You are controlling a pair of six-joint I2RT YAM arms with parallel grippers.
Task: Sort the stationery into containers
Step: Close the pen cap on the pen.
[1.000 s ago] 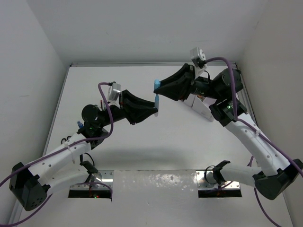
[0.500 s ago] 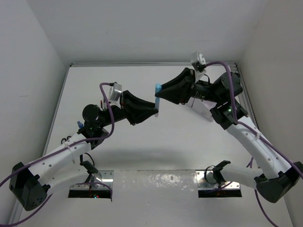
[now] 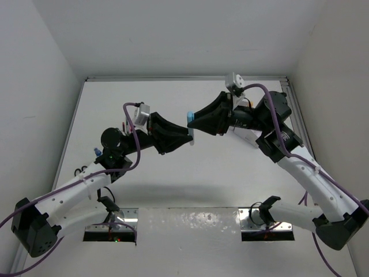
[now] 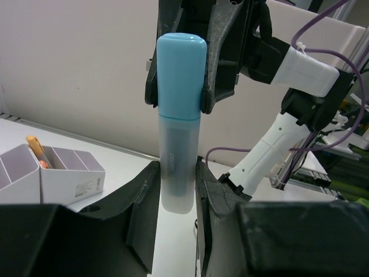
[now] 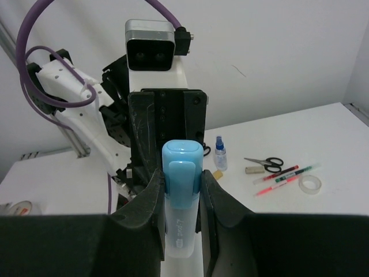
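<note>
Meeting in mid-air above table (image 3: pixel 219 167), left gripper (image 4: pixel 176 180) and right gripper (image 5: pixel 181 186) tip to tip, jaws of each narrowly parted and clamped on one blue-capped marker (image 4: pixel 180 75), left on barrel, right on cap, on table two scissors (image 5: pixel 262 162), three thin pens (image 5: pixel 281 173), one tape ring (image 5: pixel 310 183), two erasers (image 5: pixel 252 170), one white organiser (image 4: pixel 63 173)

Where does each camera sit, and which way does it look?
Top external: fixed high behind the arms, looking down at the table; both arms, left tool and right tool show.
Left wrist: on the left arm, looking along its own fingers toward the right tool and the white organiser.
Right wrist: on the right arm, looking past its fingers toward the left tool and loose scissors.
Shared: all three show the blue-capped pen both tools hold.
</note>
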